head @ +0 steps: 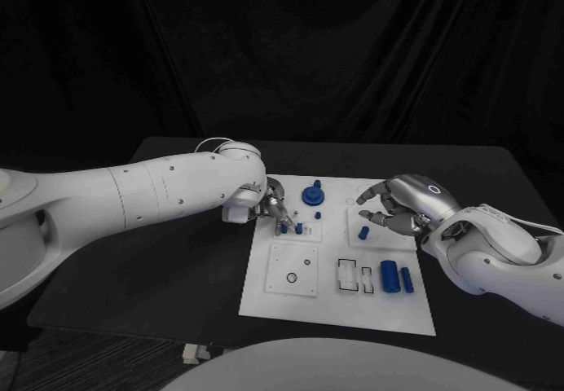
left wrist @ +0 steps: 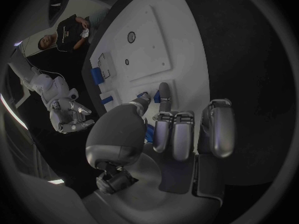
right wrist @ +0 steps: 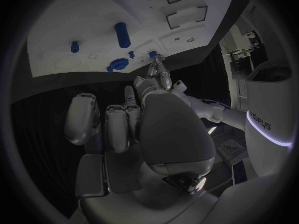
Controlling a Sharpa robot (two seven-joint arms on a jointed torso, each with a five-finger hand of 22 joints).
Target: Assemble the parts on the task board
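Observation:
The white task board (head: 294, 305) lies mid-table. My left hand (head: 270, 205) reaches down at the board's upper left part. Its thumb and forefinger (left wrist: 164, 92) hover over a small blue peg (head: 282, 230) standing in the board, with a second peg (head: 298, 229) right beside it. A blue round knob (head: 313, 195) stands just behind them. My right hand (head: 398, 208) hovers over the board's upper right, fingers loosely bent and apart, holding nothing. A short blue part (head: 363, 234) stands below it. Two blue cylinders (head: 396, 278) lie at the board's right side.
The board's near half has a plate with a round hole (head: 290, 278) and a rectangular recess (head: 349, 275). The black table (head: 176, 277) extends to the left of the board and ends close behind it. My two arms flank the board.

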